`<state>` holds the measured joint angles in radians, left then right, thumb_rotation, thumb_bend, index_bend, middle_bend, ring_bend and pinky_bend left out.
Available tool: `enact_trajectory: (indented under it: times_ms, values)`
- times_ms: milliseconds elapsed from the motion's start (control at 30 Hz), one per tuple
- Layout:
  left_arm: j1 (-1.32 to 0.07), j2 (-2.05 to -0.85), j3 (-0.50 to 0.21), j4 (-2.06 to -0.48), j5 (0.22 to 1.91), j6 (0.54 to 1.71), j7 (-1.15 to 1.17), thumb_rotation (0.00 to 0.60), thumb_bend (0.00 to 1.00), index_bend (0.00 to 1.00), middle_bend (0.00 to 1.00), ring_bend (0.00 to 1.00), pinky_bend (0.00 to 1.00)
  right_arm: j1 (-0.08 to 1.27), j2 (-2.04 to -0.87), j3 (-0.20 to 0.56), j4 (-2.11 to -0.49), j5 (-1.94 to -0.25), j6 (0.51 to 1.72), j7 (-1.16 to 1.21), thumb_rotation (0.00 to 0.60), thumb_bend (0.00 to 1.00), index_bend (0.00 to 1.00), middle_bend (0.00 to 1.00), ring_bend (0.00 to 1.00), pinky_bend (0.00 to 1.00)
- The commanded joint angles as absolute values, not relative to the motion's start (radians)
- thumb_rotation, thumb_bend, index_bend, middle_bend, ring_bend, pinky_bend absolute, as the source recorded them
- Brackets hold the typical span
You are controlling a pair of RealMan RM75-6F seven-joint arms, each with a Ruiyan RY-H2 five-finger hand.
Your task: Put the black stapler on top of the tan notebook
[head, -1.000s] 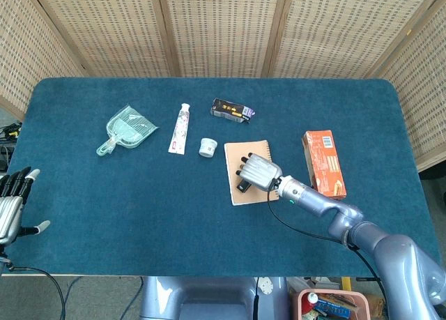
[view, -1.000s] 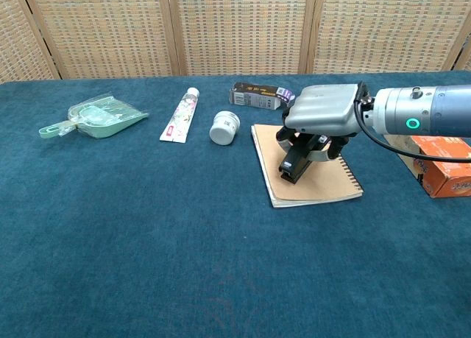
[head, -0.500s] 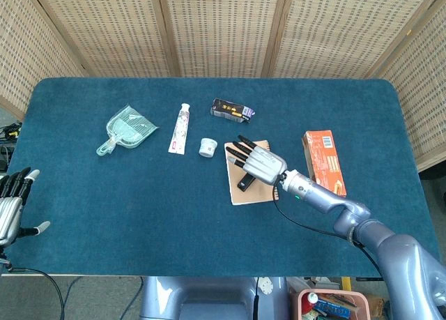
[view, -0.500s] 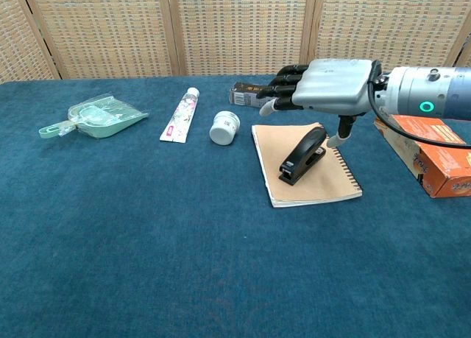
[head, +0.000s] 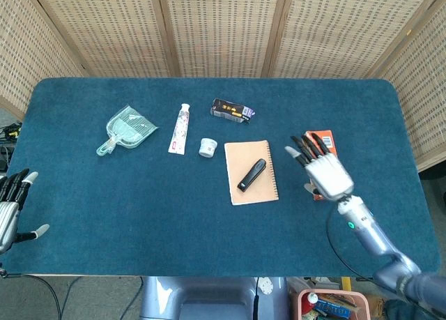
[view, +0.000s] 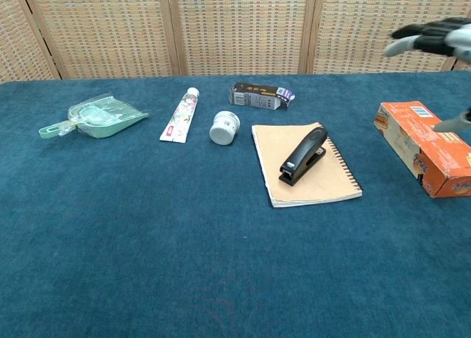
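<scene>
The black stapler [head: 251,175] [view: 303,155] lies diagonally on the tan notebook [head: 240,191] [view: 330,185] near the table's middle, with nothing touching it. My right hand [head: 323,170] [view: 435,39] hovers to the right of the notebook, above the orange box, fingers spread and holding nothing. My left hand [head: 10,205] is at the far left edge of the head view, off the table's front left corner, fingers apart and holding nothing.
An orange box [head: 323,143] [view: 425,147] lies right of the notebook. Left of the notebook are a small white jar [head: 207,147] [view: 224,127] and a toothpaste tube [head: 180,127] [view: 180,114], and behind it a dark carton [head: 232,111] [view: 260,96]. A clear green dustpan [head: 126,129] [view: 93,116] sits far left.
My right hand let go of the stapler, opened, and drew back to the right, away from the notebook and over the orange box. The stapler stays on the notebook.
</scene>
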<state>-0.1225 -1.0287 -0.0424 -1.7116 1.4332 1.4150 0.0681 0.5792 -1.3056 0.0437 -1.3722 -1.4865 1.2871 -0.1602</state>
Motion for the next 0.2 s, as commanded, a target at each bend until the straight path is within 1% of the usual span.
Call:
enact_trajectory:
  times_ms: [33, 200]
  values:
    - [-0.112, -1.034, -0.037, -1.704, 1.461, 1.445, 0.063, 0.600, 0.00, 0.00, 0.00, 0.00, 0.00, 0.380, -1.186, 0.032, -1.563, -1.364, 1.459, -0.175, 0.600, 0.00, 0.00, 0.00, 0.00, 0.00]
    - [-0.104, -1.055, -0.029, -1.681, 1.497, 1.472, 0.065, 0.600, 0.00, 0.00, 0.00, 0.00, 0.00, 0.278, -1.195, -0.004, -1.535, -1.390, 1.551, -0.146, 0.600, 0.00, 0.00, 0.00, 0.00, 0.00]
